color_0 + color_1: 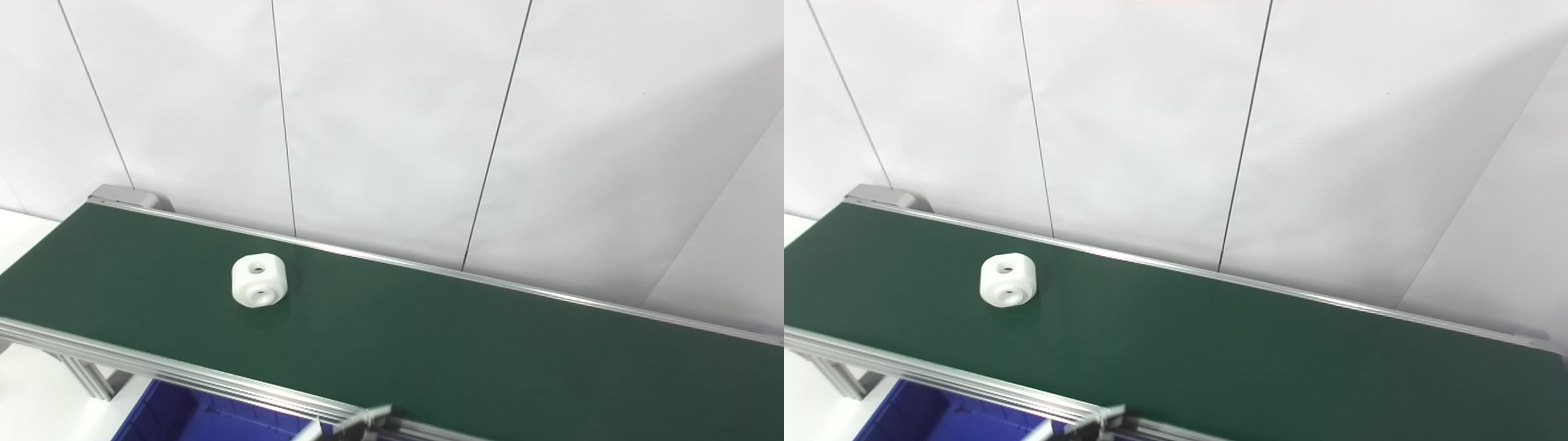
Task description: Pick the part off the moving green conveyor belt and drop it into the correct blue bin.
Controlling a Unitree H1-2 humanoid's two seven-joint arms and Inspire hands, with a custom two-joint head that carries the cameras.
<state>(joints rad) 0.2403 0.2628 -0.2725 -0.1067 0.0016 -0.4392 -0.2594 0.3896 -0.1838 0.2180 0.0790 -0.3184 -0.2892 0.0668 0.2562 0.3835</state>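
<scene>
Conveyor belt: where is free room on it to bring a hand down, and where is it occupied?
The green belt carries only the white part, near its left end. Everything from the part to the right end is bare, between the far rail by the wall and the near rail. A narrower bare strip lies left of the part. Below the near rail sits the blue bin. No hand is visible.

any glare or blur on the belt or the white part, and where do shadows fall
Left eye view: white part sharp, holes clear, faint shadow on the belt to its right; no glare on the belt. Right eye view: the same, and a broad soft shadow darkens the wall at right.
</scene>
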